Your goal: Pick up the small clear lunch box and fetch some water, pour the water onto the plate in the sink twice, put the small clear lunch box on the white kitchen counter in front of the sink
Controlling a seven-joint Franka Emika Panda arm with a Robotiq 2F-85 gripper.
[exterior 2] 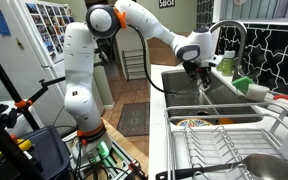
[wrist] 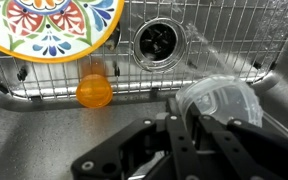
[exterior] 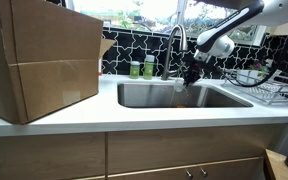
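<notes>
"Where is the small clear lunch box (wrist: 220,100) sitting right now?"

"It isn't sitting anywhere. The tool (wrist: 189,128) is gripping it, jaws pinched tight on the tub, and it is hanging near the sink's rim, off to one side of the drain (wrist: 157,40)."

"Is it touching the basin floor?"

"No, it is hanging well above it. In the wrist view it is showing as a pale, see-through tub right at the dark fingertips, with the wire grid (wrist: 44,68) lying on the sink bottom beyond it."

"And the plate?"

"The painted plate (wrist: 54,22) is lying on that grid, well apart from the tub. A round orange thing (wrist: 94,92) is resting just beside the plate's edge, between the plate and the tool."

"How is the arm standing?"

"The white arm (exterior 2: 144,25) is leaning out over the sink from its base beside the cabinets. In an exterior view the tool is hanging just beside the tall curved tap (exterior: 176,40), down near the sink's rim."

"What is sitting on the white bench (exterior: 134,118)?"

"A big cardboard box (exterior: 34,60) is standing at one end. Two green bottles (exterior: 142,68) are standing behind the sink, against the tiled wall, and a wire dish rack (exterior: 269,92) is sitting on the far side of the basin."
</notes>
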